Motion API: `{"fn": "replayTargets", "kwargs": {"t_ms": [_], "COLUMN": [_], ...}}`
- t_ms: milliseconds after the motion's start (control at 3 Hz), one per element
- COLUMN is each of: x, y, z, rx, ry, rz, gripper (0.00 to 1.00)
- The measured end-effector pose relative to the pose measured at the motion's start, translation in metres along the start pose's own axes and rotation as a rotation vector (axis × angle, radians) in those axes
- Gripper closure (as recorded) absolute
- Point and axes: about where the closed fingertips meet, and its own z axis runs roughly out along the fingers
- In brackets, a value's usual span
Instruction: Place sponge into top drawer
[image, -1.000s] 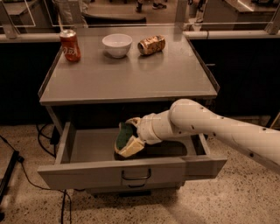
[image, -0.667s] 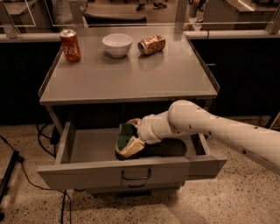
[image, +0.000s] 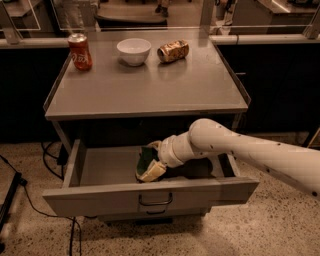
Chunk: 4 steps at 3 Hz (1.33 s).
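The top drawer (image: 100, 197) of the grey cabinet is pulled open, its front panel carrying a small wire handle (image: 155, 201). My white arm reaches in from the right, down into the drawer. My gripper (image: 152, 162) is inside the drawer, shut on the sponge (image: 146, 163). The sponge shows a dark green side and is tilted, its lower edge at or just above the drawer floor near the front panel.
On the cabinet top (image: 150, 85) stand a red soda can (image: 80, 51) at back left, a white bowl (image: 134, 51) at back centre and a crushed can (image: 173, 51) lying on its side. Black cables (image: 30, 200) lie on the floor at left.
The arm and the sponge have moved down deeper into the drawer.
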Motion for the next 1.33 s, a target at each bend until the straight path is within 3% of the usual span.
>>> {"fn": "replayTargets", "kwargs": {"t_ms": [667, 1333], "x": [0.0155, 0.016], "y": [0.0015, 0.0017], "z": [0.0127, 0.0133], "rx": [-0.035, -0.037], "ry": [0.072, 0.074], "rz": [0.019, 0.019], "gripper": [1.0, 0.58]}}
